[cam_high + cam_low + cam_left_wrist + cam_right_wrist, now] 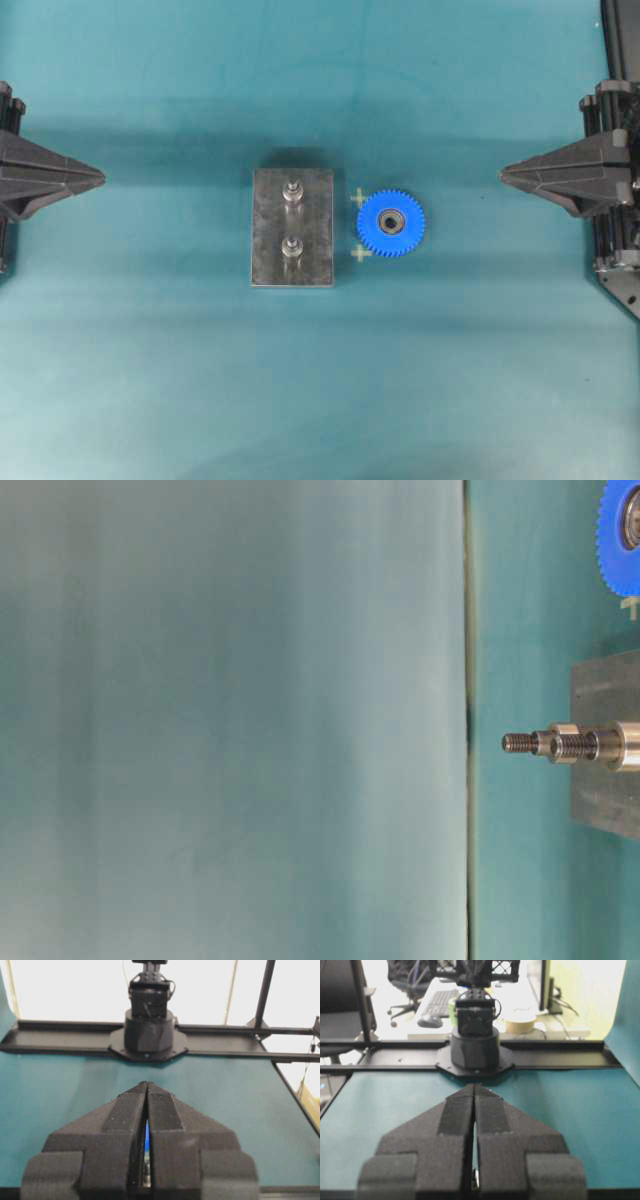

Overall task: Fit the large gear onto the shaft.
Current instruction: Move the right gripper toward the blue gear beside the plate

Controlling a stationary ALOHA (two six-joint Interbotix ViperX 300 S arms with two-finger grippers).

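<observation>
Teal table point(150, 380) holds one large gear point(390, 223), two pegs.

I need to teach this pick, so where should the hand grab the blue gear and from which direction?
Grip the large gear across its toothed rim, coming straight down from above with the right hand. It lies flat on the table beside the grey plate, so only the thin outer edge offers opposing faces.

Even overhead light, soft shadows — wrist views blown-out white behind, slightly blurred.
</observation>
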